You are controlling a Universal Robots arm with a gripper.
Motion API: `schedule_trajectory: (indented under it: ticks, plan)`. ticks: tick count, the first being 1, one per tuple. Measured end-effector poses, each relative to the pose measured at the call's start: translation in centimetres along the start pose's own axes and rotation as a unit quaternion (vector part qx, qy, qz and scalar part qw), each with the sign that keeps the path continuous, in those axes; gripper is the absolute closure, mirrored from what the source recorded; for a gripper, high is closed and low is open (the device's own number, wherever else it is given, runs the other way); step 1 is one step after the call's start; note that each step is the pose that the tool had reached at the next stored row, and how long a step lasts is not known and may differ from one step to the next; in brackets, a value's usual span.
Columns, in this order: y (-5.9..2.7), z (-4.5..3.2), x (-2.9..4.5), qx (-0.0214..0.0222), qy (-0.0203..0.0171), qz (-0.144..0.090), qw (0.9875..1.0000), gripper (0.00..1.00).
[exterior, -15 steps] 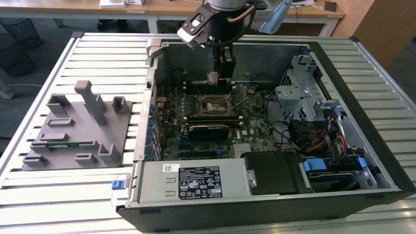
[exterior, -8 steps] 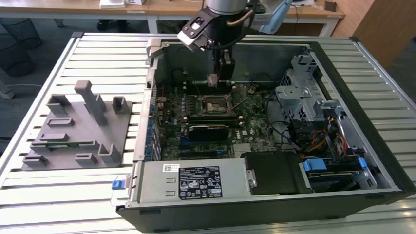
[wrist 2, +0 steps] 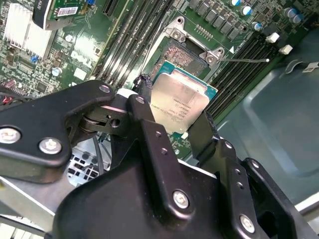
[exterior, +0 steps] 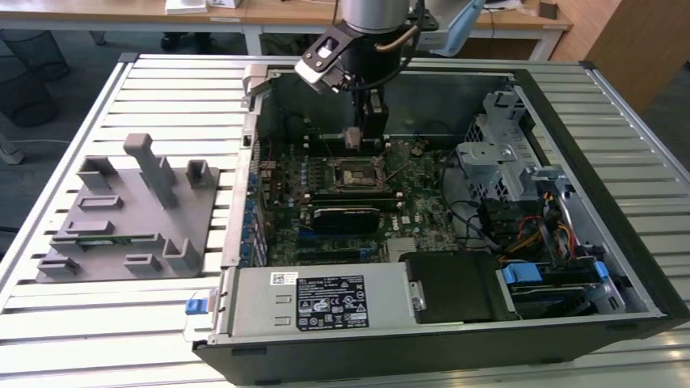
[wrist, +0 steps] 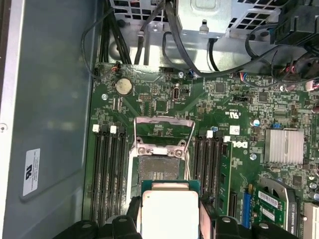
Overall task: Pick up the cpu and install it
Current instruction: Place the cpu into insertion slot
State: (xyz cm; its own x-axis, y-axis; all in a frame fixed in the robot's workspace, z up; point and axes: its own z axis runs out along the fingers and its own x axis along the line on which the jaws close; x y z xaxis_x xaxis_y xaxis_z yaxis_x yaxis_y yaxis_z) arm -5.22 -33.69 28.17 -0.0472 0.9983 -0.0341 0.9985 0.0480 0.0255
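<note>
The robot arm's black two-fingered gripper (wrist 2: 175,113) is reaching down into an open black desktop computer case (exterior: 603,299), which is lying on its side on a pale slatted metal table (exterior: 97,323). Its black fingers (wrist 2: 145,107) are pinching the small, flat, square cpu (wrist 2: 182,102), one on each of two opposite edges. The chip's silvery metal top plate, ringed by a thin green rim, is facing the cameras in both wrist views.

The cpu is hanging over the green motherboard (wrist: 219,107), just beside the square black-framed socket (wrist: 158,172) and overlapping its near edge in the first wrist view. It is not seated in the socket. The socket is standing open, with its silvery metal load plate (wrist: 162,133) tipped up and the bare contact field showing. Rows of long dark memory slots (wrist: 110,169) are running along both sides of the socket, and a silver finned heat sink (wrist: 285,146) is sitting further off on the board.

In the exterior view, the gripper (exterior: 361,133) is hovering at the far side of the socket (exterior: 354,174). On the exterior view's left, well apart from the case, a grey moulded fixture (exterior: 124,214) is resting on the table, with a long thin green memory stick (exterior: 103,238) lying in it.
</note>
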Motion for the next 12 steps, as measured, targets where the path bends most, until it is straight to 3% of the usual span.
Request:
schedule_trajectory:
  ticks: [12]
  plan:
    - [-0.04, 1.55, 0.07, -0.0002, 0.0010, -0.006, 1.0000, 0.46]
